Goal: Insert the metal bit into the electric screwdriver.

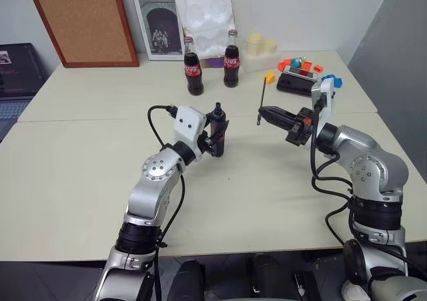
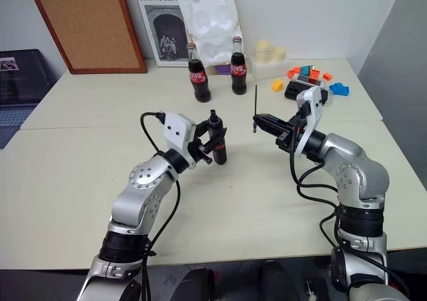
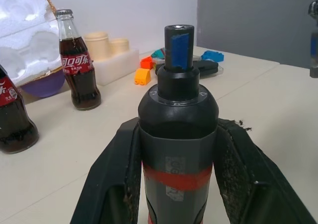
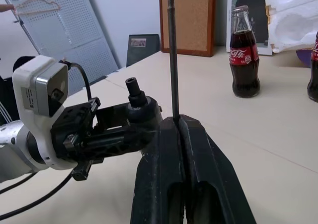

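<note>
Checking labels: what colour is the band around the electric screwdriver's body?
Red, clearest in the left wrist view on the electric screwdriver.

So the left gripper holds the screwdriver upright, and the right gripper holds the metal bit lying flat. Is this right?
Not quite. In the right wrist view the metal bit stands upright in the shut right gripper, not flat. The left gripper does hold the electric screwdriver upright.

electric screwdriver (image 2: 217, 141) gripped upright, metal bit (image 2: 255, 107) pinched alongside

Bright, even indoor light, soft faint shadows on the table (image 1: 80, 181), sharp focus.
</note>
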Available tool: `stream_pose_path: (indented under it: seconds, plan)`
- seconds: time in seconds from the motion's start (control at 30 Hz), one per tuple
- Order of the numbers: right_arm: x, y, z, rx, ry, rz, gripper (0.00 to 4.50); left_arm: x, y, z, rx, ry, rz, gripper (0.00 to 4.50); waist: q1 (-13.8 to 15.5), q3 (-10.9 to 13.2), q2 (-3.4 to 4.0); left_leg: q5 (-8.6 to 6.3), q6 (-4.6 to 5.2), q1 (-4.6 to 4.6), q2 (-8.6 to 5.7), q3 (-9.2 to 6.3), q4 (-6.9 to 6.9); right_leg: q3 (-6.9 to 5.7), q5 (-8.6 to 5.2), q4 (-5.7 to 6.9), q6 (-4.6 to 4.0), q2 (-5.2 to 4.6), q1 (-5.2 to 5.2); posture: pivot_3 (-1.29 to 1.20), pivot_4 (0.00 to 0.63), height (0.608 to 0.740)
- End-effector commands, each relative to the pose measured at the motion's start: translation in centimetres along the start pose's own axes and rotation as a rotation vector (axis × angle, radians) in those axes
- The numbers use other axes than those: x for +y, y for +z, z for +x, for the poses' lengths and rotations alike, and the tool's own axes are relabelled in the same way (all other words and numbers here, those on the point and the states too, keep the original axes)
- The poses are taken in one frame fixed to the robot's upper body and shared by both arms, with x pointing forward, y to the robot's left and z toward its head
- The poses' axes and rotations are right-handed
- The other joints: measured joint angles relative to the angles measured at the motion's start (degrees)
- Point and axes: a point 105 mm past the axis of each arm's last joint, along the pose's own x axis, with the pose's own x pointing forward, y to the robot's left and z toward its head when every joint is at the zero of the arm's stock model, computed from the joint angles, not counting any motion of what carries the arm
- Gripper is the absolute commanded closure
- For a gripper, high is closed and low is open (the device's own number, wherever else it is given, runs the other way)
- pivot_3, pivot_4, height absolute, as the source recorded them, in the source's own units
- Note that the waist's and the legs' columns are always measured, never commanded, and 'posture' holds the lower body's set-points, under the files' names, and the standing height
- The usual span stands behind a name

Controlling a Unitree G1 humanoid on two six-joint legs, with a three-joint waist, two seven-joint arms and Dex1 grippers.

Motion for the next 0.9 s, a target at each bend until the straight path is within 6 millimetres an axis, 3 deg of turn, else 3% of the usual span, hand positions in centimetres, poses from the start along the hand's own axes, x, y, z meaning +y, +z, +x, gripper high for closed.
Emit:
stream_pose_path:
  seconds: [0.03, 0.17, 0.47, 0.73, 0.9]
  plan:
    - [1.2, 1.6, -0.1, -0.043, 0.048, -0.055, 4.50, -0.7, 2.3, 0.1, -0.086, -0.065, 0.016, 2.84, 0.0, 0.0, 0.00, 0.00, 0.00, 0.00, 0.00, 0.00, 0.00, 0.00, 0.00, 0.00, 0.00, 0.00, 0.00, 0.00, 0.150, 0.740]
    - [1.4, 1.7, -0.1, -0.034, 0.069, -0.066, 4.50, -0.9, 3.2, 0.2, -0.101, -0.120, -0.003, 2.84, 0.0, 0.0, 0.00, 0.00, 0.00, -0.01, 0.00, 0.00, 0.00, -0.02, 0.00, -0.01, 0.00, 0.00, 0.00, 0.00, 0.150, 0.740]
    - [1.6, 2.5, 0.3, -0.060, 0.072, -0.092, 4.50, -1.2, 3.0, 0.3, -0.098, -0.110, -0.014, 2.84, 0.0, 0.0, 0.00, 0.00, 0.01, -0.04, 0.01, -0.01, -0.01, -0.02, 0.00, -0.06, 0.00, 0.01, -0.03, 0.00, 0.150, 0.740]
    - [1.8, 4.0, 1.3, -0.126, 0.024, -0.163, 4.50, -0.8, 3.1, 0.7, -0.118, -0.007, 0.001, 2.84, 0.0, 0.0, 0.00, 0.00, 0.01, -0.05, 0.01, -0.01, -0.01, -0.01, 0.00, -0.06, 0.01, 0.01, -0.03, 0.00, 0.150, 0.740]
    - [2.5, 6.0, 3.3, -0.223, -0.038, -0.244, 4.50, -0.8, 2.2, 1.2, -0.102, 0.102, 0.011, 2.84, 0.0, 0.0, 0.00, 0.00, 0.00, -0.07, 0.01, 0.03, -0.01, 0.03, 0.01, -0.04, 0.02, 0.01, -0.07, 0.00, 0.150, 0.740]
